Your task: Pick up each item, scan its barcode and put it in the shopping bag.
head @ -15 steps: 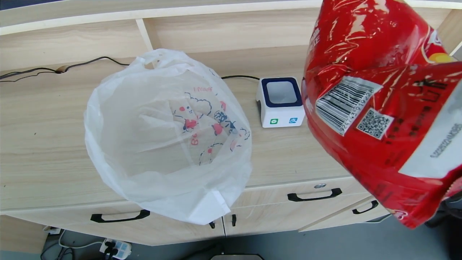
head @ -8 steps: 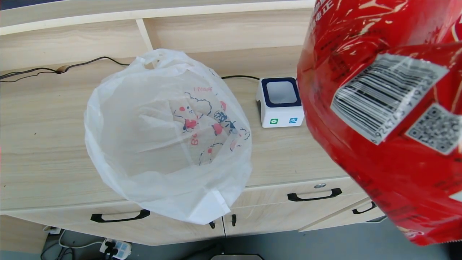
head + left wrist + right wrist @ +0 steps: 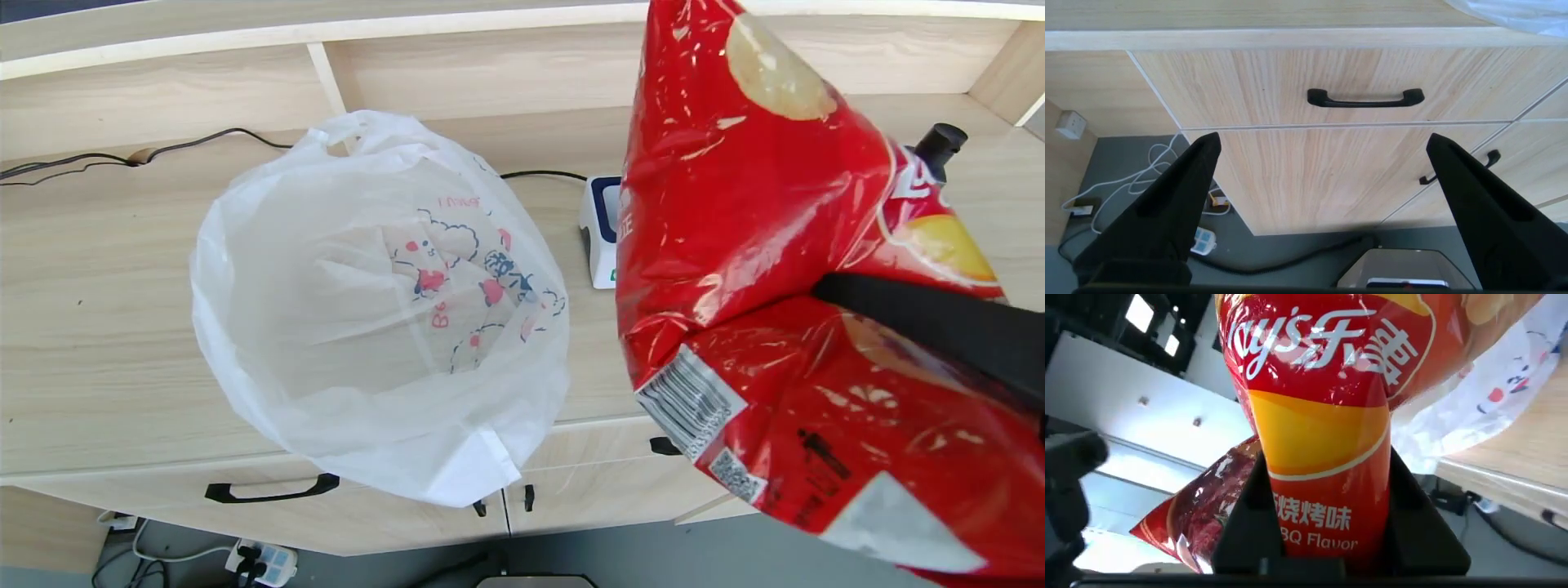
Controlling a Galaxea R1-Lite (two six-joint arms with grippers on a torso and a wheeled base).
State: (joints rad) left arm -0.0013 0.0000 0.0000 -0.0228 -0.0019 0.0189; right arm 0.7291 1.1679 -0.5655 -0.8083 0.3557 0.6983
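A big red chip bag (image 3: 759, 245) hangs above the counter's right side, in front of the white scanner (image 3: 598, 245), most of which it hides. Its barcode (image 3: 688, 400) sits low on the side facing me. My right gripper (image 3: 1327, 514) is shut on the chip bag (image 3: 1323, 416); one black finger (image 3: 922, 327) lies across the bag. The white plastic shopping bag (image 3: 375, 310) stands open left of the scanner, and is also seen as the shopping bag (image 3: 1503, 384). My left gripper (image 3: 1323, 212) is open and holds nothing, low in front of the drawers.
Black cables (image 3: 204, 139) run along the back of the wooden counter (image 3: 98, 327). A black cap-like object (image 3: 939, 143) pokes out behind the chip bag. Drawers with black handles (image 3: 1365, 99) line the counter front. A power strip (image 3: 265, 562) lies on the floor.
The chip bag has swung left and turned. Its barcode went from high on the right to low near the counter's front edge, and the bag now covers most of the scanner.
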